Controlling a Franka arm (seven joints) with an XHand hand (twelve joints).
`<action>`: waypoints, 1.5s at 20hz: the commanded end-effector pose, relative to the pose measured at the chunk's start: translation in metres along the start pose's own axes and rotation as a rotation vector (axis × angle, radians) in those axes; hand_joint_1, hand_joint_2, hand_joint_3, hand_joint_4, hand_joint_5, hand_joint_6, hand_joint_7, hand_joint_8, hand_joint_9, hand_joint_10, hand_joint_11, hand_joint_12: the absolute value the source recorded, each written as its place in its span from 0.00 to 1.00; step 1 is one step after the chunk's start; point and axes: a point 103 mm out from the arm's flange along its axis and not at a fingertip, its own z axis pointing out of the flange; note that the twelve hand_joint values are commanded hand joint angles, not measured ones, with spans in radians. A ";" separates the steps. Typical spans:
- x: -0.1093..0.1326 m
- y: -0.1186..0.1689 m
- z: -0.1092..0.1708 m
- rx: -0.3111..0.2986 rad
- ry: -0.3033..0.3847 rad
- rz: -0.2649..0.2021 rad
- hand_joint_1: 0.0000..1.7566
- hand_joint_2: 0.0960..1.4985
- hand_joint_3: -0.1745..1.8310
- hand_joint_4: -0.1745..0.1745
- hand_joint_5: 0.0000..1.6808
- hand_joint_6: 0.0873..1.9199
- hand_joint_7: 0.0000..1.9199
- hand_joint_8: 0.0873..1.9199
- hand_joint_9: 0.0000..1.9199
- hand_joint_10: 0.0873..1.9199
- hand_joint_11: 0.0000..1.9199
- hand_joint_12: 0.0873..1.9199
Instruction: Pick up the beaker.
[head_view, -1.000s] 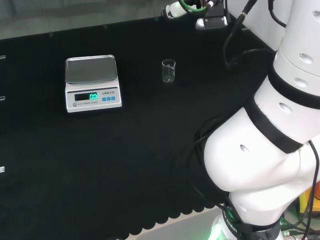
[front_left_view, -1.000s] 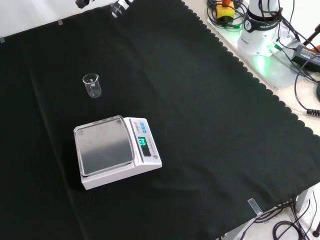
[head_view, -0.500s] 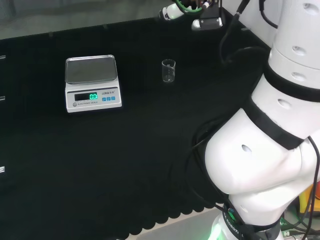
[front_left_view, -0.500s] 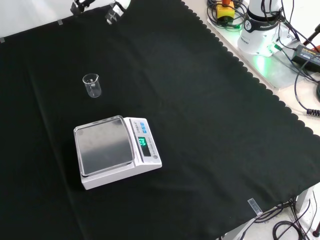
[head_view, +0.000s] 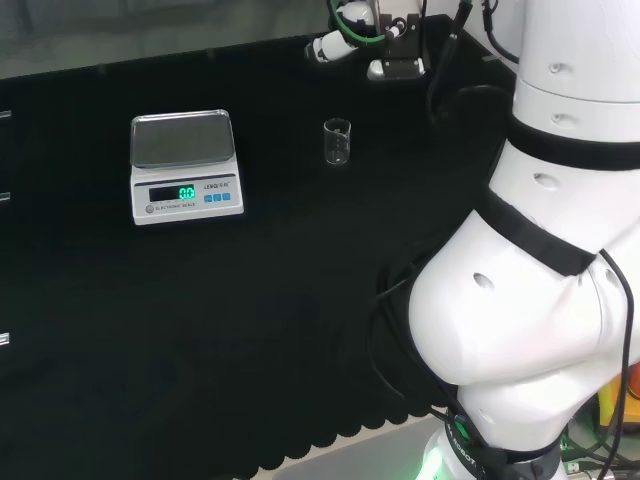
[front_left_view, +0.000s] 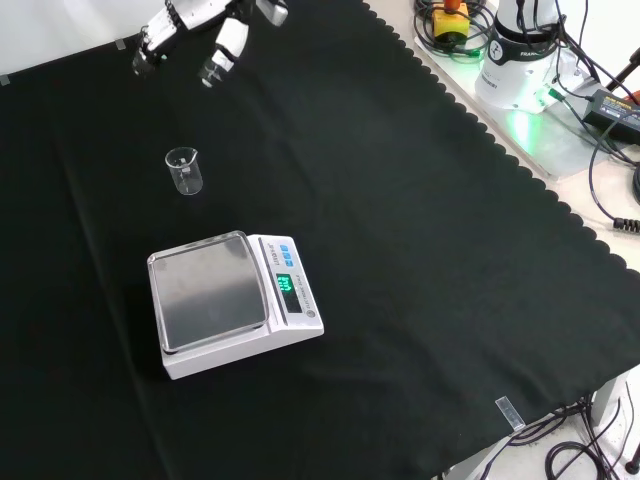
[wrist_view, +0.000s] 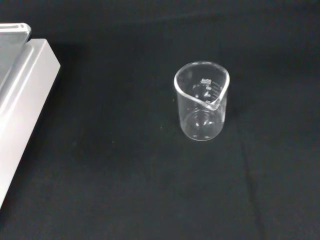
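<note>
A small clear glass beaker (head_view: 337, 141) stands upright and empty on the black cloth, to the right of the scale in the head view. In the front view the beaker (front_left_view: 185, 170) sits beyond the scale, and the hand (front_left_view: 205, 25) hangs above and behind it near the cloth's far edge, its fingers (front_left_view: 220, 55) straight and spread, holding nothing. In the head view the hand (head_view: 345, 40) is at the top, up and right of the beaker, apart from it. The wrist view has the beaker (wrist_view: 201, 101) close, with its spout visible.
A white digital scale (head_view: 183, 165) with a steel pan and lit display stands left of the beaker in the head view; its corner (wrist_view: 22, 95) shows in the wrist view. The arm's white links (head_view: 540, 250) fill the head view's right. Cables and the arm base (front_left_view: 520, 60) lie off the cloth.
The hand has come further into the front view from the top, down and toward the beaker. In the head view it has shifted left. Beaker and scale have not moved.
</note>
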 end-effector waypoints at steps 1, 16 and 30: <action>0.005 0.015 0.015 0.029 0.023 -0.011 0.15 0.65 0.21 0.18 0.15 0.00 0.06 0.37 0.13 0.43 0.12 0.74; -0.006 0.034 0.074 0.081 0.043 0.010 0.16 0.64 0.21 0.17 0.16 0.00 0.06 0.37 0.14 0.43 0.12 0.74; -0.025 0.063 0.114 0.132 0.053 0.028 0.18 0.63 0.21 0.17 0.16 0.00 0.06 0.37 0.14 0.43 0.12 0.74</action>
